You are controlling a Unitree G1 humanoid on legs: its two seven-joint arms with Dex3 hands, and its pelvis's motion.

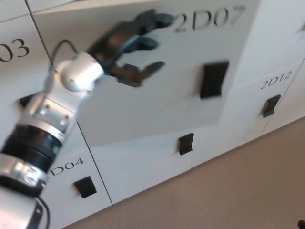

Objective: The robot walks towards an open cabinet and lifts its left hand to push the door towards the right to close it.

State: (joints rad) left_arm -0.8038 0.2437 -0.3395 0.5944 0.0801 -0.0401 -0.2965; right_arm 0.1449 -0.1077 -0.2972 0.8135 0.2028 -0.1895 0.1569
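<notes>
Closing push in hand: my left robot hand point(131, 45), released with fingers spread, presses door 2D07 point(157, 90). Next, I push it in until flush.

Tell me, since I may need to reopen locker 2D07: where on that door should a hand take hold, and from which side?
Probably the black handle on the 2D07 door, the only raised part on the flat panel. It sits near the door's right, free edge, so come from the front right. The left hand is spread open on the panel's upper left.
</notes>
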